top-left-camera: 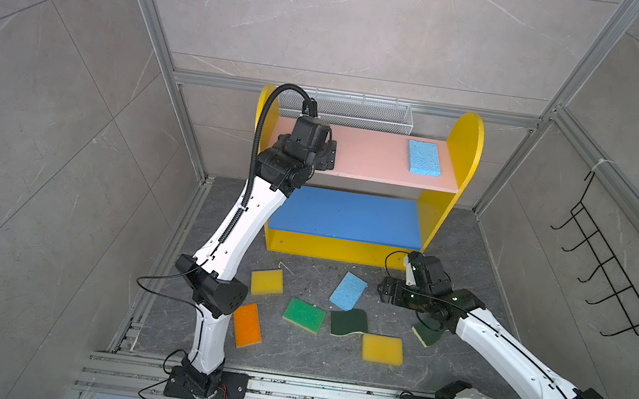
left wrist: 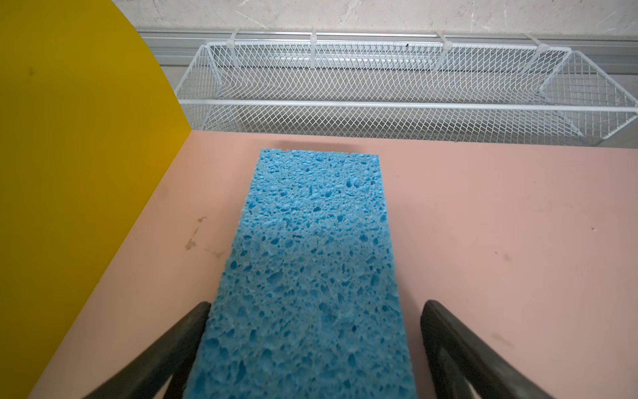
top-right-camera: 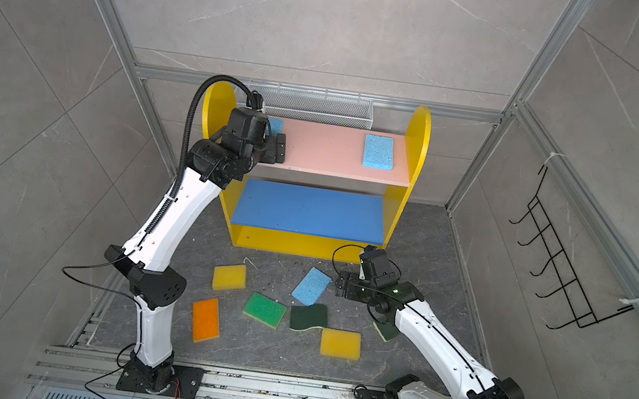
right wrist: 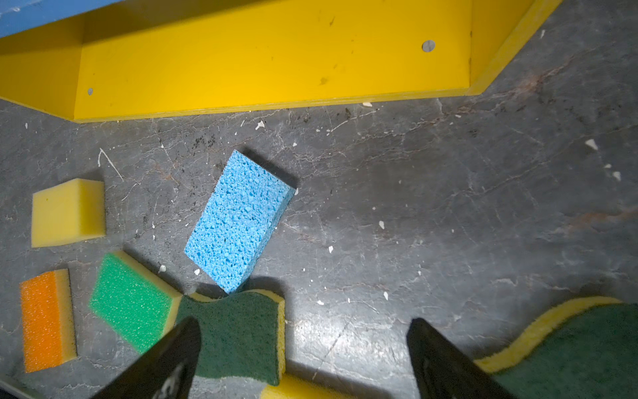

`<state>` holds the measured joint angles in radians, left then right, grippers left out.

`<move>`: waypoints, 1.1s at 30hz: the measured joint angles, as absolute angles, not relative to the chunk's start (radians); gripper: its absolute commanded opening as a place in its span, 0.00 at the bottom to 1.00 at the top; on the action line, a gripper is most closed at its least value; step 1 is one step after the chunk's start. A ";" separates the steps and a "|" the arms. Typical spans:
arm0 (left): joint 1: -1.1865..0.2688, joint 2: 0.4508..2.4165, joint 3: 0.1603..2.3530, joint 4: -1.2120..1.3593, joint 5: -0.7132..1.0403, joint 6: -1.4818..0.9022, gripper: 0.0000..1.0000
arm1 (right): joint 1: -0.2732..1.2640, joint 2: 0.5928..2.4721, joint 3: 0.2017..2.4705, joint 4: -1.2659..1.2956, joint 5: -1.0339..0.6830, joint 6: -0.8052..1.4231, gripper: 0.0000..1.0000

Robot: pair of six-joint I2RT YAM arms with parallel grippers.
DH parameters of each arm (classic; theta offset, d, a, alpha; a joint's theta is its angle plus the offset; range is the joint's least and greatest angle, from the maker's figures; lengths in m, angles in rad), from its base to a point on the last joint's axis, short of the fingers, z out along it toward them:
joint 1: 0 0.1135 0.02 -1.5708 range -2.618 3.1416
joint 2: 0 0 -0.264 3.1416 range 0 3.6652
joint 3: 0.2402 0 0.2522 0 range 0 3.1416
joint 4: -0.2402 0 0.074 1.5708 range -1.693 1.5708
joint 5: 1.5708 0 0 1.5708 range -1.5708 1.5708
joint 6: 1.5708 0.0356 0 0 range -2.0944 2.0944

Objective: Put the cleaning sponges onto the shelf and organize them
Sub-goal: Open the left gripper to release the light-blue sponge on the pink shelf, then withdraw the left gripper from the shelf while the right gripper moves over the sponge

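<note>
light: bright, even, overhead | shadows: soft, short | glare: sheen on dark surface (right wrist: 331, 331) | blur: bright green sponge (right wrist: 133, 304) soft | edges: wide-angle bowing

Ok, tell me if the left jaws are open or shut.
Open: the left gripper has its jaws spread wider than the blue sponge lying flat on the pink board.

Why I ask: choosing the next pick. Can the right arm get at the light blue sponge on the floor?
Probably yes: its open tool hovers close to the light blue sponge, with nothing lying over it.
</note>
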<state>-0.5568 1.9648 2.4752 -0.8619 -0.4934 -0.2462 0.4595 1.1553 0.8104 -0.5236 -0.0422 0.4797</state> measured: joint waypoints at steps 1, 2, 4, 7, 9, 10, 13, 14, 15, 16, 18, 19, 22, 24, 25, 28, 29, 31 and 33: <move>-0.557 1.955 2.463 -0.862 -0.493 -0.246 0.96 | 0.459 1.155 0.810 -0.524 -0.043 0.480 0.96; -0.558 1.945 2.450 -0.863 -0.492 -0.247 0.96 | 0.459 1.155 0.810 -0.524 -0.043 0.480 0.96; -0.562 1.925 2.427 -0.865 -0.491 -0.247 0.97 | 0.459 1.155 0.810 -0.524 -0.043 0.480 0.96; -0.564 1.901 2.404 -0.876 -0.489 -0.253 0.97 | 0.459 1.155 0.810 -0.524 -0.043 0.484 0.96; -0.568 1.886 2.392 -0.884 -0.488 -0.255 0.98 | 0.459 1.155 0.810 -0.524 -0.043 0.487 0.96; -0.569 1.879 2.386 -0.890 -0.487 -0.256 0.98 | 0.459 1.154 0.810 -0.524 -0.043 0.488 0.96; -0.573 1.854 2.363 -0.899 -0.487 -0.258 0.98 | 0.459 1.147 0.810 -0.527 -0.043 0.495 0.96; -0.574 1.844 2.353 -0.902 -0.486 -0.258 0.98 | 0.459 1.145 0.810 -0.527 -0.043 0.498 0.96; -0.575 1.835 2.344 -0.906 -0.484 -0.258 0.98 | 0.459 1.143 0.810 -0.527 -0.043 0.500 0.96; -0.578 1.825 2.335 -0.911 -0.482 -0.257 0.98 | 0.459 1.142 0.810 -0.527 -0.043 0.502 0.96; -0.581 1.804 2.315 -0.918 -0.475 -0.257 0.98 | 0.459 1.141 0.810 -0.530 -0.043 0.506 0.96; -0.583 1.791 2.302 -0.922 -0.469 -0.257 0.98 | 0.459 1.141 0.810 -0.531 -0.044 0.506 0.96; -0.591 1.747 2.264 -0.939 -0.459 -0.257 0.98 | 0.459 1.140 0.810 -0.537 -0.053 0.509 0.96; -0.597 1.711 2.230 -0.950 -0.454 -0.257 0.98 | 0.459 1.138 0.810 -0.540 -0.059 0.510 0.96; -0.599 1.689 2.211 -0.954 -0.450 -0.257 0.98 | 0.459 1.135 0.810 -0.543 -0.062 0.511 0.96; -0.603 1.621 2.144 -0.962 -0.441 -0.257 0.98 | 0.459 1.124 0.810 -0.550 -0.068 0.522 0.96; -0.606 1.594 2.115 -0.963 -0.440 -0.256 0.98 | 0.459 1.118 0.810 -0.553 -0.069 0.525 0.96; -0.607 1.539 2.057 -0.966 -0.437 -0.257 0.98 | 0.459 1.108 0.810 -0.557 -0.073 0.533 0.96; -0.607 1.483 1.991 -0.967 -0.436 -0.257 0.97 | 0.459 1.098 0.810 -0.558 -0.076 0.544 0.96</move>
<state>-0.6071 1.4826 1.9915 -0.9668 -0.4358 -0.2565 0.4595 1.0985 0.8104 -0.5579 -0.0765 0.5442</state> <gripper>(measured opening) 0.976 0.961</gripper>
